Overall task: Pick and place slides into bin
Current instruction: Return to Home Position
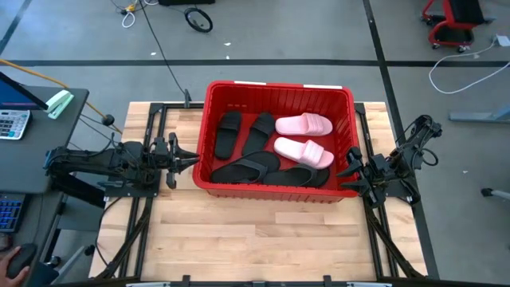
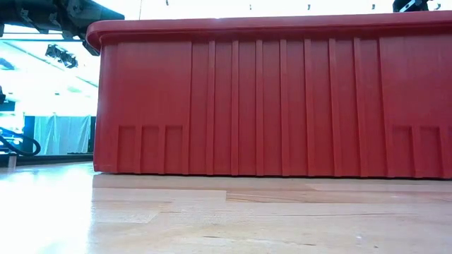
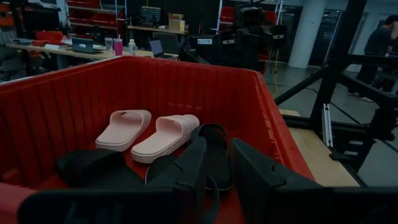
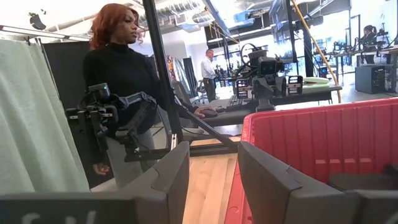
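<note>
Both claws have their fingers spread with nothing between them.

From above, the left claw [image 1: 186, 156] points at the bin's left wall, its tips right at the rim. The right claw [image 1: 351, 171] sits just off the front right corner. The bin [image 1: 279, 86] lies between them, its long axis running from one arm to the other. Inside it are two pink slides [image 1: 304, 124] side by side toward the right and four black slides [image 1: 247, 167] toward the left and front. That makes six, so I judge the picking done.

At table level, the bin's red wall fills the picture and hides every slide.

Past the left wrist, the claw's two fingers [image 3: 189, 180] frame a black slide lying low in the bin, with the pink pair beyond it, all well under the rim.

Past the right wrist, the parted fingers [image 4: 171, 177] look along the bin's outer wall, and a person [image 4: 124, 74] stands beyond the table.

What remains looks like a retreat. Each claw should draw straight back from the bin. The left is the nearer, so its tips must clear the rim first.
</note>
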You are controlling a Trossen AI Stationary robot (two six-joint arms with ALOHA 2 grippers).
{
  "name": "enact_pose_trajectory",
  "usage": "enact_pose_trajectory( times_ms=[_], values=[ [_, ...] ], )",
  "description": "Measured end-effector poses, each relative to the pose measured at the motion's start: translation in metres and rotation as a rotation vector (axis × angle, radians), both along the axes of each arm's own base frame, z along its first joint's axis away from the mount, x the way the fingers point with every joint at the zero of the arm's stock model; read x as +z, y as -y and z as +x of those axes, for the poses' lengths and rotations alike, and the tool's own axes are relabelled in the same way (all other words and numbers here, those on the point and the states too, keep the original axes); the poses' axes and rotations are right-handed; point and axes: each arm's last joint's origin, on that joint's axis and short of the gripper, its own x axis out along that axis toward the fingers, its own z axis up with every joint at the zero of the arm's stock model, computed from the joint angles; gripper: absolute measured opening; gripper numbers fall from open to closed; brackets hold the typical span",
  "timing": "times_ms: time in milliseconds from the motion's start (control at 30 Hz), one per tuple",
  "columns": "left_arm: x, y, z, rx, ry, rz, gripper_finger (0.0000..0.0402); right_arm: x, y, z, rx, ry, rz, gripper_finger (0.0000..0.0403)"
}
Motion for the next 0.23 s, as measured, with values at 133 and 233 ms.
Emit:
enact_pose_trajectory(
  times_ms=[133,233],
  values=[
    [0.0000,0.0000,0.0000,0.000,0.000,0.000,0.0082,0.0000,0.0000,0.0000,0.000,0.000,0.000,0.0144],
    [0.0000,0.0000,0.0000,0.000,0.000,0.000,0.0086,0.0000,0.0000,0.0000,0.000,0.000,0.000,0.0144]
  ],
)
